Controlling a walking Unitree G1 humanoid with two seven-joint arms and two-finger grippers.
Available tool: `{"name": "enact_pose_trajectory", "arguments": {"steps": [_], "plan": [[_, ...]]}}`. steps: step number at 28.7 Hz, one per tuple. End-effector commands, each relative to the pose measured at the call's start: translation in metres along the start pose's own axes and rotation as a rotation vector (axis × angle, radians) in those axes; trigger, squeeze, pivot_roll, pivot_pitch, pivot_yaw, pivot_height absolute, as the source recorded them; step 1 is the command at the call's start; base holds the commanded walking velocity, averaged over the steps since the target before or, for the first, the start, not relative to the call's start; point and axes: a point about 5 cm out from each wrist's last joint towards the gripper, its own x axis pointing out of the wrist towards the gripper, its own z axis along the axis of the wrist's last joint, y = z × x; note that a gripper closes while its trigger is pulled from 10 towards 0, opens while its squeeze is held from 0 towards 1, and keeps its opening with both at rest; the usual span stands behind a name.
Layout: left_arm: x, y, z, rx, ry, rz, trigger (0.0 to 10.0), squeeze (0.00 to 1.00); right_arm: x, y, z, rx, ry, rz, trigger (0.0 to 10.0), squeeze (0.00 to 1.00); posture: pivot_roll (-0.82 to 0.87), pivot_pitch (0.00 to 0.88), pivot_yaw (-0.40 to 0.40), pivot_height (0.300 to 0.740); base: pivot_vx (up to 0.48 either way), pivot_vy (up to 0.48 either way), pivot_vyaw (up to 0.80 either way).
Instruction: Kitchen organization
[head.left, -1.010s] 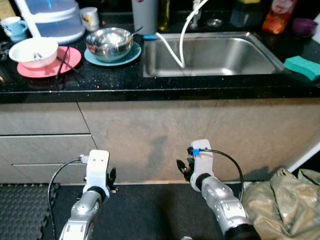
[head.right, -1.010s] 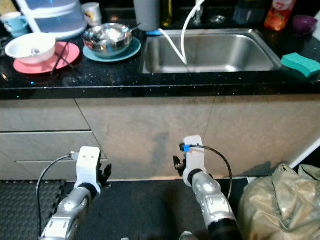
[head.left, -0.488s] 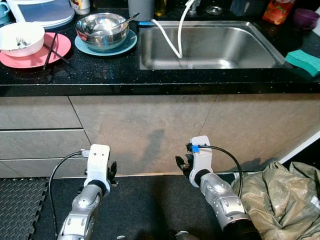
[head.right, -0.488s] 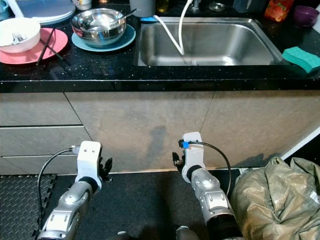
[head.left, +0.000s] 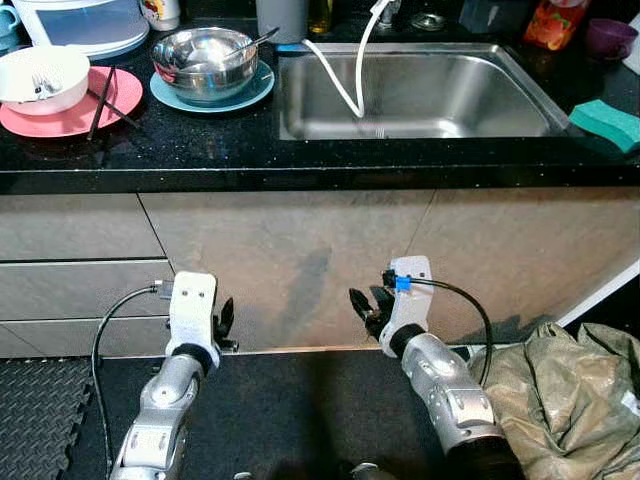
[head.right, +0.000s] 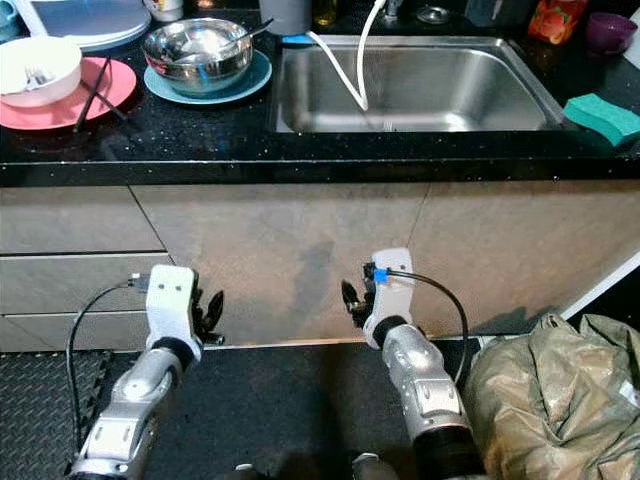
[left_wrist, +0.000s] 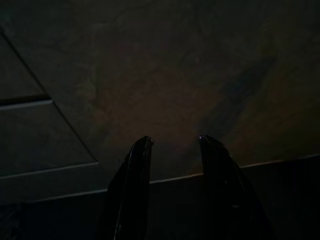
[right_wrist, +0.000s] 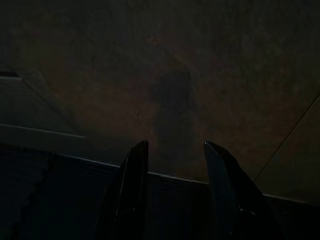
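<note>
On the black counter a steel bowl (head.left: 205, 55) sits on a blue plate (head.left: 252, 92). To its left, a white bowl (head.left: 45, 75) rests on a pink plate (head.left: 100, 108) with black chopsticks (head.left: 97, 100) across it. The steel sink (head.left: 450, 100) has a white hose hanging into it. Both arms hang low before the cabinet front. My left gripper (left_wrist: 175, 142) and right gripper (right_wrist: 175, 146) are open, holding nothing and pointing at the beige cabinet panel.
A green sponge (head.left: 606, 124) lies at the counter's right edge. A crumpled plastic bag (head.left: 570, 390) sits on the floor at right. A black studded mat (head.left: 40, 400) is at left. Drawers (head.left: 80, 290) are under the left counter.
The camera tilted down over the last second, so the counter shifted up in the picture. Both grippers have risen slightly in front of the cabinet.
</note>
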Motion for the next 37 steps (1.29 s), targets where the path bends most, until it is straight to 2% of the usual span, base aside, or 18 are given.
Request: {"name": "enact_pose_trajectory", "arguments": {"steps": [1,5,8,12,15,16,19,20,21,22,23,24,25,26,29,31,32,37], "plan": [[-0.005,0.001,-0.009,0.013,0.049,-0.022,10.0,0.0,-0.002,0.002,-0.01,-0.018,0.06,0.03,10.0,0.0,0.02,0.134,-0.026,0.74,0.0,0.0,0.0],[-0.011,0.0,-0.014,0.052,0.076,-0.122,10.0,0.0,-0.005,0.001,-0.013,-0.025,0.072,0.066,10.0,0.0,0.03,0.134,-0.027,0.74,0.0,0.0,0.0],[-0.012,0.002,-0.012,0.063,0.078,-0.148,10.0,0.0,-0.006,0.0,-0.014,-0.045,0.085,0.087,10.0,0.0,0.03,0.132,-0.028,0.74,0.0,0.0,0.0],[-0.012,0.003,-0.012,0.09,0.093,-0.15,10.0,0.0,-0.006,0.0,-0.017,-0.078,0.113,0.11,10.0,0.0,0.03,0.13,-0.027,0.74,0.0,0.0,0.0],[-0.011,0.005,-0.012,0.098,0.079,-0.113,10.0,0.0,-0.009,0.0,-0.027,-0.14,0.178,0.127,10.0,0.0,0.03,0.129,-0.025,0.74,0.0,0.0,0.0],[-0.011,0.003,-0.011,0.085,0.062,-0.103,10.0,0.0,-0.01,0.001,-0.031,-0.133,0.195,0.139,10.0,0.0,0.03,0.127,-0.026,0.74,0.0,0.0,0.0],[-0.014,-0.002,-0.007,0.082,0.021,-0.156,10.0,0.0,-0.013,0.004,-0.035,-0.135,0.213,0.184,10.0,0.0,0.03,0.126,-0.027,0.74,0.0,0.0,0.0],[-0.016,-0.006,-0.012,0.104,0.055,-0.202,10.0,0.0,-0.015,0.005,-0.039,-0.151,0.243,0.207,10.0,0.0,0.03,0.125,-0.03,0.74,0.0,0.0,0.0],[-0.018,-0.01,-0.029,0.178,0.179,-0.255,10.0,0.0,-0.016,0.005,-0.044,-0.179,0.284,0.215,10.0,0.0,0.03,0.125,-0.03,0.74,0.0,0.0,0.0],[-0.018,-0.01,-0.029,0.178,0.179,-0.255,10.0,0.0,-0.016,0.005,-0.044,-0.179,0.284,0.215,10.0,0.0,0.03,0.125,-0.03,0.74,0.0,0.0,0.0],[-0.024,-0.011,-0.059,0.353,0.37,-0.324,10.0,0.0,-0.014,0.003,-0.056,-0.21,0.373,0.2,10.0,0.0,0.04,0.117,-0.033,0.74,0.0,0.0,0.0],[-0.025,-0.011,-0.069,0.383,0.43,-0.319,10.0,0.0,-0.012,0.001,-0.062,-0.222,0.4,0.171,10.0,0.0,0.03,0.115,-0.031,0.74,0.0,0.0,0.0],[-0.025,-0.011,-0.069,0.383,0.43,-0.319,10.0,0.0,-0.012,0.001,-0.062,-0.222,0.4,0.171,10.0,0.0,0.03,0.115,-0.031,0.74,0.0,0.0,0.0],[-0.022,-0.015,-0.08,0.382,0.496,-0.28,10.0,0.0,-0.007,-0.004,-0.071,-0.224,0.432,0.093,10.0,0.0,0.04,0.106,-0.03,0.74,0.0,0.0,0.0],[-0.017,-0.022,-0.088,0.379,0.542,-0.258,10.0,0.0,-0.006,-0.007,-0.082,-0.235,0.477,0.039,10.0,0.0,0.04,0.103,-0.033,0.74,0.0,0.0,0.0],[-0.015,-0.03,-0.095,0.302,0.595,-0.248,10.0,0.0,-0.006,-0.005,-0.089,-0.233,0.496,0.021,10.0,0.0,0.04,0.098,-0.036,0.74,0.0,0.0,0.0],[-0.014,-0.033,-0.098,0.297,0.605,-0.242,10.0,0.0,-0.007,-0.004,-0.092,-0.237,0.502,0.012,10.0,0.0,0.04,0.098,-0.034,0.74,0.0,0.0,0.0],[-0.014,-0.03,-0.102,0.302,0.629,-0.211,10.0,0.0,-0.008,-0.002,-0.093,-0.22,0.49,0.001,10.0,0.0,0.03,0.096,-0.027,0.74,0.0,0.0,0.0]]}}
